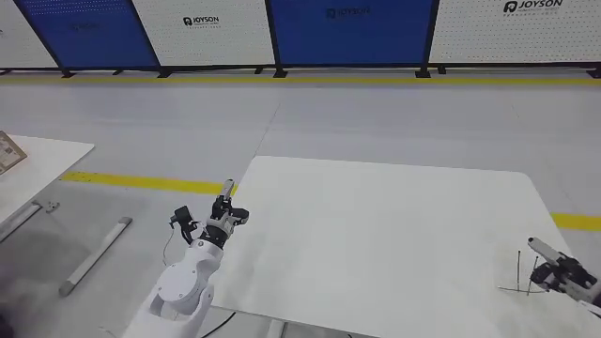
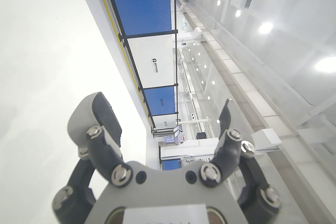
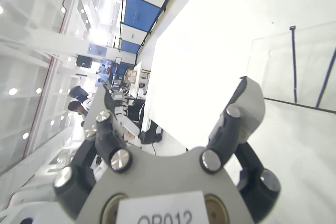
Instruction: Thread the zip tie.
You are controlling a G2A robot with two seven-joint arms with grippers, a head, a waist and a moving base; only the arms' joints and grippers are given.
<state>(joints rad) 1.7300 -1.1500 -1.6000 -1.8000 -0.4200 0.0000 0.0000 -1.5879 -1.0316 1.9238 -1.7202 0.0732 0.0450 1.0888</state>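
Since left gripper (image 2: 162, 99) and right gripper (image 3: 173, 84) both gape empty, the right one should settle squarely over the nearby zip tie (image 3: 294, 64)

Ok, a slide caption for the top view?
Left claw open at the white table's left edge; right claw open beside thin black zip ties near the right edge.

The right tool (image 3: 174, 86), fingers spread wide, hangs over the white table (image 3: 210, 38) beside thin black zip ties (image 3: 294, 64).
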